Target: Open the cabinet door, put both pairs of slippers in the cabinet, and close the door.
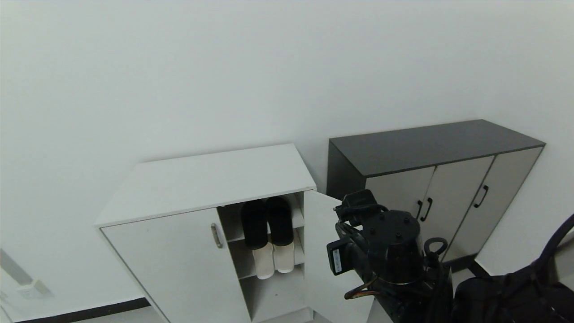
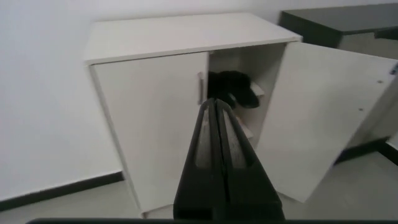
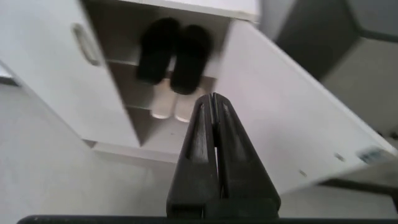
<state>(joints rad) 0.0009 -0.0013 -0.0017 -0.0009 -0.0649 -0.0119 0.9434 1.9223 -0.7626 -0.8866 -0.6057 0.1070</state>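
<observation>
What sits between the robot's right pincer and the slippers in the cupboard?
Nothing: in the right wrist view the stretch from the right gripper to the black slippers and white slippers is bare, with the open door off to one side.

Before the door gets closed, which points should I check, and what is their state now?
1. Black slippers inside the cabinet: ok.
2. White slippers inside, below the black ones: ok.
3. Slippers clear of the door's path: cannot tell.
4. Right door closed: not ok, it stands open.
5. Right end effector shut and empty: ok.
6. Left end effector shut and empty: ok.
</observation>
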